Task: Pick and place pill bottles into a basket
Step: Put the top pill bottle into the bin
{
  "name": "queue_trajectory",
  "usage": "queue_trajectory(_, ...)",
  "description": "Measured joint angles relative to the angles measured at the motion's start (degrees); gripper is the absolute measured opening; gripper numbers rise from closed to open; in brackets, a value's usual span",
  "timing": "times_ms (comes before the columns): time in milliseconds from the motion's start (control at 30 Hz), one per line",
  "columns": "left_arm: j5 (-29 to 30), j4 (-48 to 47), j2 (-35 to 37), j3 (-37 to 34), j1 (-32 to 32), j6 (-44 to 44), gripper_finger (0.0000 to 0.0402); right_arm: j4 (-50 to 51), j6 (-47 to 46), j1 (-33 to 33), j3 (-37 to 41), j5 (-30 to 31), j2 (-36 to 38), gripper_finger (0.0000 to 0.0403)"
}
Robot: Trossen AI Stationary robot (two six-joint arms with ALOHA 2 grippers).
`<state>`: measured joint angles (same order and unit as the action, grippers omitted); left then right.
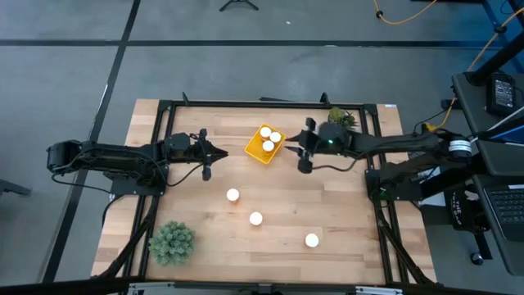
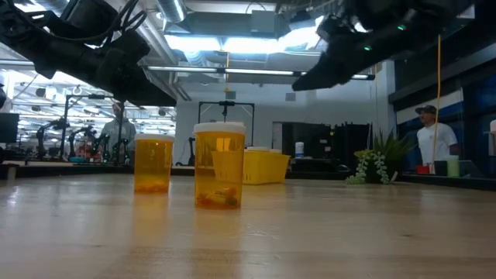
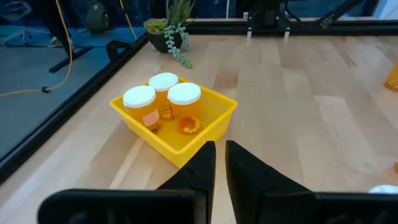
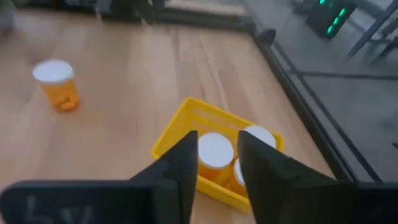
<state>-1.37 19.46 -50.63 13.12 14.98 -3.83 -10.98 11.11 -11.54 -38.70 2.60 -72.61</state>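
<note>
**Three bottles in the basket, three on the table**

High view gives you the layout. Nearest the front edge sits a green plant [image 1: 171, 242], with one pill bottle [image 1: 312, 240] off toward the right. Farther in, two more bottles [image 1: 256, 219] [image 1: 233, 195] stand apart on the bare wood of the table [image 1: 344, 205]. Beyond them your left gripper [image 1: 210, 152] hangs just left of the yellow basket [image 1: 255, 154], its fingers clenched together on nothing. Your right gripper [image 1: 304, 147] hangs just right of the basket; its fingers [image 4: 180, 165] stand a little apart in the right wrist view, with nothing between them and a white cap showing through the gap below. Three bottles [image 1: 270, 139] stand inside the basket, caps up. A second plant [image 1: 342, 117] sits at the far right corner of the table. Low view shows you a person [image 2: 434, 139] in the room behind.
</note>
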Motion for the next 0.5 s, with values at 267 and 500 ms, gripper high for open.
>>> queue_trajectory(267,0.04,-0.02,0.01,0.00,0.00,1.52,0.0033,-20.00,-3.90,0.27,17.16,-0.22,6.16,0.0030)
queue_trajectory(500,-0.07,-0.20,0.02,0.00,-0.08,0.77,0.0034,-37.63,-9.23,0.27,27.70,-0.22,4.94,0.0008)
